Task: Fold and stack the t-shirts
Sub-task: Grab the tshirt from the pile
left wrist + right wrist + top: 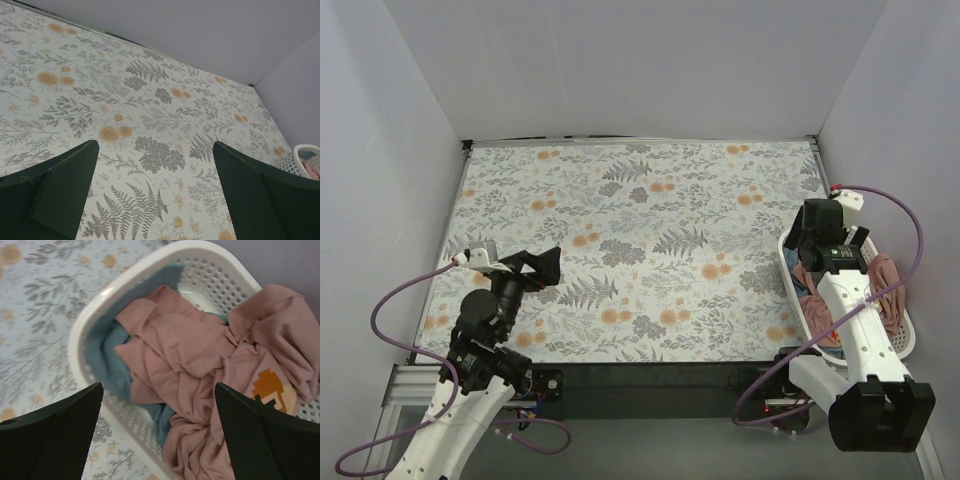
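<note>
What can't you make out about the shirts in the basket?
- Teal shirt: mostly buried under the pink shirt, right wrist view.
- Pink shirt's print: half hidden by folds, same view.
- Basket: largely covered by the right arm, top view.

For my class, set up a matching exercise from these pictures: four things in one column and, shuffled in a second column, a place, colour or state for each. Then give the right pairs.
Column A
1. pink t-shirt
2. blue t-shirt
3. basket
4. left gripper

Column B
a. open, above the floral cloth
b. white, with perforated walls
c. crumpled, lying uppermost in the basket
d. mostly covered, against the basket's wall

Pairs: 1-c; 2-d; 3-b; 4-a
</note>
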Available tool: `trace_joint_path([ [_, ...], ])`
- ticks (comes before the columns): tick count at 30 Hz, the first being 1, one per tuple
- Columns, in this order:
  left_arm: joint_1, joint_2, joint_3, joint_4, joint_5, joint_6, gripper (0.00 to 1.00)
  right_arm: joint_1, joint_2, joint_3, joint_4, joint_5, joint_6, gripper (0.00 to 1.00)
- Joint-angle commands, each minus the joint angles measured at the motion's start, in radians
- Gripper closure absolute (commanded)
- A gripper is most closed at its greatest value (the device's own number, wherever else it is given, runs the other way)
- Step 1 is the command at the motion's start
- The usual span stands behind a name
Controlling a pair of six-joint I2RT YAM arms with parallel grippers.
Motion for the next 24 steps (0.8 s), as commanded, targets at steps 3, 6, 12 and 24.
trace_joint_path([
  [3,-0.026,-0.019,-0.006,0.008,-0.021,0.002,0.02,-0.166,0.096,-0.023,-0.020,0.098,0.126,0.02],
  [6,-0.040,-0.019,-0.006,0.006,-0.023,0.003,0.02,-0.258,0.125,-0.078,0.005,0.069,0.149,0.02],
  [12,-0.044,-0.019,-0.009,0.006,-0.014,0.005,0.02,-0.320,0.113,-0.211,0.093,-0.014,0.136,0.24],
  [24,-0.044,0.039,-0.004,0.003,-0.002,0.008,0.02,-0.320,-0.111,0.035,-0.028,-0.043,0.054,0.99],
])
